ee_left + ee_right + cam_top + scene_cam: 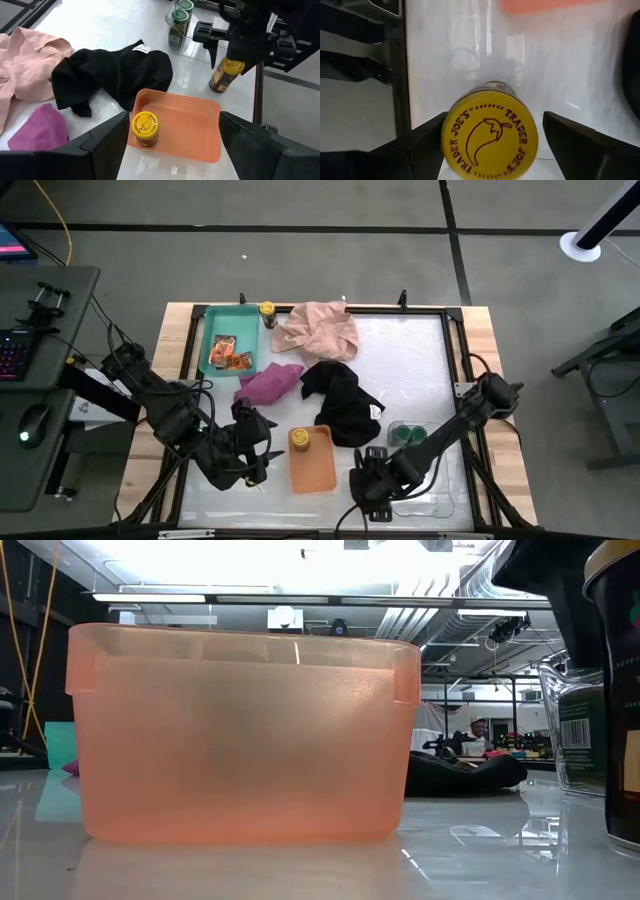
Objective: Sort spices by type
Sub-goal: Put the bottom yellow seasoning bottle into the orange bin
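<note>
A yellow-lidded jar (490,137) stands on its base on the table near the near edge, between the orange tray (318,470) and the clear tray (440,480). My right gripper (492,145) is open above it, pointing down, one finger on either side of the lid. The same jar (223,75) shows in the left wrist view below that gripper. My left gripper (172,150) is open and empty, left of the orange tray, where a second yellow-lidded jar (145,127) stands. Two green-lidded jars (408,435) stand in the clear tray. Packets (230,355) lie in the teal tray (212,320); a third yellow-lidded jar (268,313) stands beside it. My right gripper reaches down from above with its fingers (425,145) beside the jar's yellow lid (455,125). A gap shows on one side of the lid; on the other side I cannot tell whether the finger touches it. The jar stands upright on the table.
A pink cloth (318,328), a magenta cloth (268,383) and a black cloth (345,405) lie across the table's middle, between the trays. In the low view the orange tray's wall (240,730) fills the foreground. A person sits far behind the table.
</note>
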